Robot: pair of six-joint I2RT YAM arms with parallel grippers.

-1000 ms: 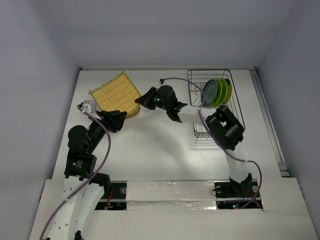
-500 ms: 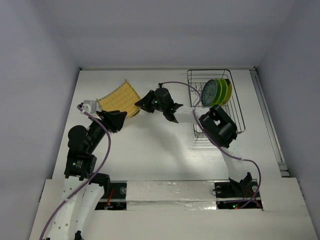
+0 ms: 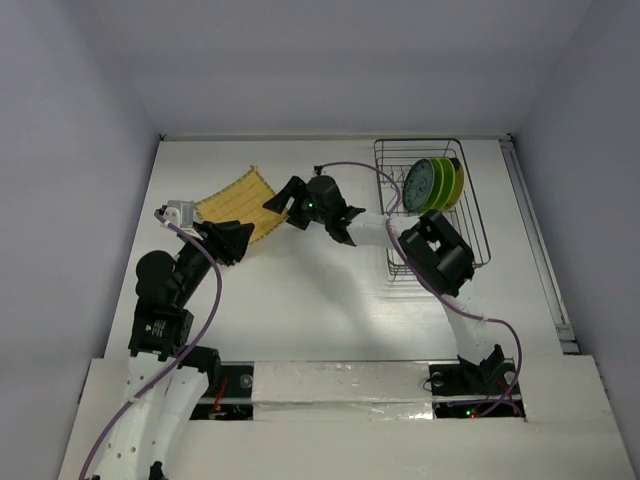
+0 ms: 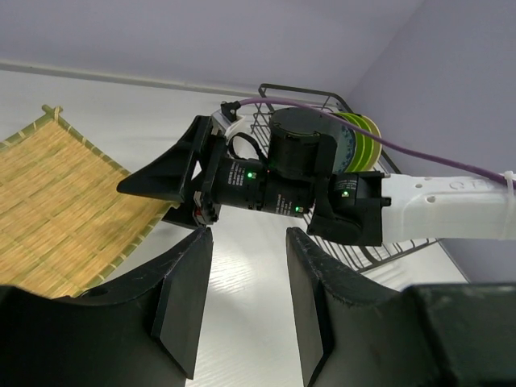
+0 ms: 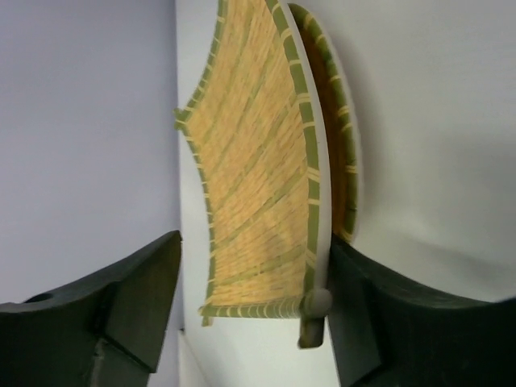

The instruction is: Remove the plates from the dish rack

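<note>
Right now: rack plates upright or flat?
Upright: the teal plate and green plate stand on edge, side by side, inside the dish rack.

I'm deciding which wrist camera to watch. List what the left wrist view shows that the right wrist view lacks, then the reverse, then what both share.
Only the left wrist view: the dish rack with the plates standing in it, the right gripper seen from outside, near the edge of the mat, and the left gripper, open and empty. Only the right wrist view: the right gripper's own fingers spread either side of the mat's end, close up. Both: the mat and the white table.
</note>
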